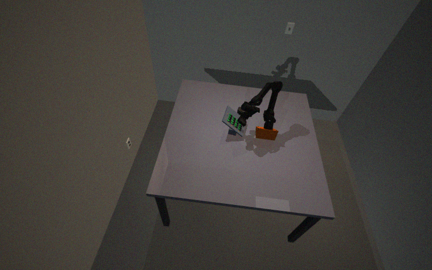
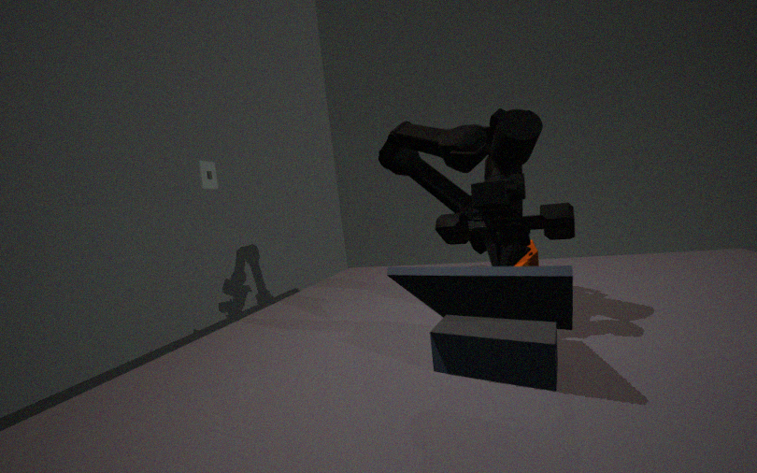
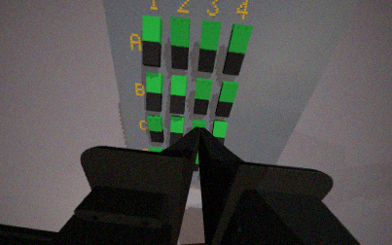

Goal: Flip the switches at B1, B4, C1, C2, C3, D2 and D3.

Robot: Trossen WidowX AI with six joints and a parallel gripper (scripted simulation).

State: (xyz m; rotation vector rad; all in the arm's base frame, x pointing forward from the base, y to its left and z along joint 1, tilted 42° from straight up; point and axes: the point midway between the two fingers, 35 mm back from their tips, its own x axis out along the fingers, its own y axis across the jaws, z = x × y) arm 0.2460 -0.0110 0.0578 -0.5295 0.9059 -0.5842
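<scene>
The tilted grey panel [image 1: 228,111] [image 2: 487,293] [image 3: 281,73] carries green-and-black rocker switches. In the wrist view, B1 [image 3: 154,84] and C2 [image 3: 176,124] show brighter green; B4 [image 3: 229,91] and C1 [image 3: 155,123] look darker. Which ends are raised is hard to tell. My gripper [image 1: 242,121] [image 3: 199,131] is shut and empty. Its tips overlap the lower part of C3 [image 3: 198,123] in the wrist view; contact cannot be told. Row D is mostly hidden behind the fingers, including D2; only green slivers show near D1 and D3. The panel hides the fingertips in the exterior view.
Row A and switches B2 [image 3: 178,86], B3 [image 3: 203,89] and C4 [image 3: 220,128] are also in view. A block-shaped stand [image 1: 232,132] [image 2: 492,359] is under the panel. The orange base [image 1: 266,133] of the arm stands on the table [image 1: 210,167] beside the panel.
</scene>
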